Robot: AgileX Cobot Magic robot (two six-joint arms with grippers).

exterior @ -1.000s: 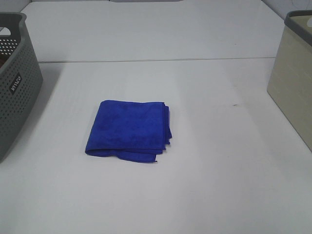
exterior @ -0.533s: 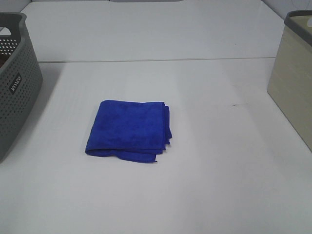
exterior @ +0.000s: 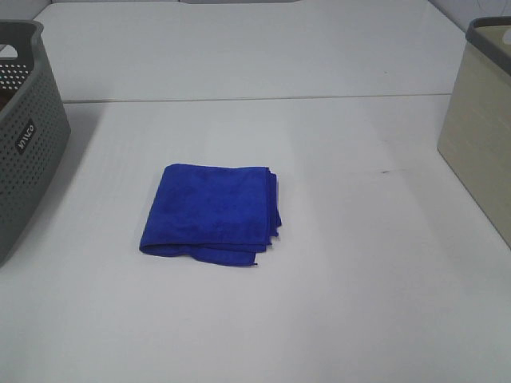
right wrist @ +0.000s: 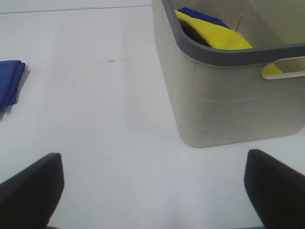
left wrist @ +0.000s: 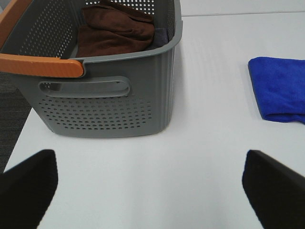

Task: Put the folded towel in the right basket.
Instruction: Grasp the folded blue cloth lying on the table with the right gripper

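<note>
A folded blue towel lies flat on the white table, left of centre. It also shows in the left wrist view and its edge in the right wrist view. The beige right basket stands at the table's right edge; in the right wrist view it holds yellow and blue cloths. Neither gripper shows in the exterior view. My left gripper is open and empty, short of the grey basket. My right gripper is open and empty, short of the beige basket.
A grey perforated basket stands at the table's left edge; in the left wrist view it has an orange handle and holds a brown cloth. A seam crosses the white table behind the towel.
</note>
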